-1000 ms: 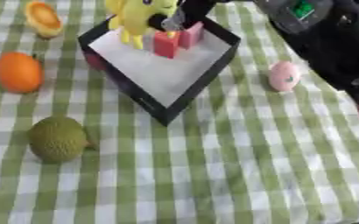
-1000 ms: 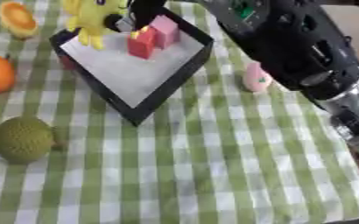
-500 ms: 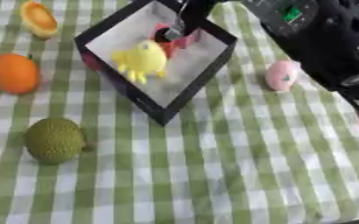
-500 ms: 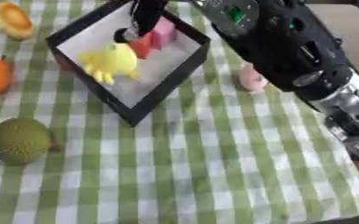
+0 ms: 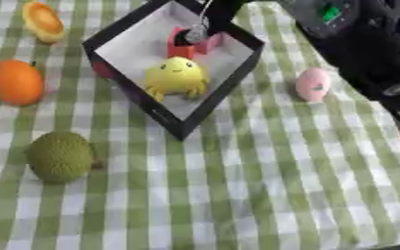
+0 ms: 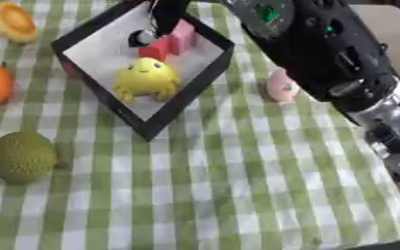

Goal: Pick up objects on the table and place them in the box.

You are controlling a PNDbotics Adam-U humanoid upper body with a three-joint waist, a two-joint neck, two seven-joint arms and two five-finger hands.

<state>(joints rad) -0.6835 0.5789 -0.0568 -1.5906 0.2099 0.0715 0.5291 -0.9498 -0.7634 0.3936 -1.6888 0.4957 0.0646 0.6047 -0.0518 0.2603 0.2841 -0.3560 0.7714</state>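
Yellow toy [image 5: 177, 76] in box [image 5: 202, 113], just below robot hand [image 6: 166, 19].

Bright even light, soft shadows, overall blur, no glare

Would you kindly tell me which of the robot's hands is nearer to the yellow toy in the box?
The right. The right hand reaches over the box's far corner, just beyond the yellow toy. The left hand shows in neither view.
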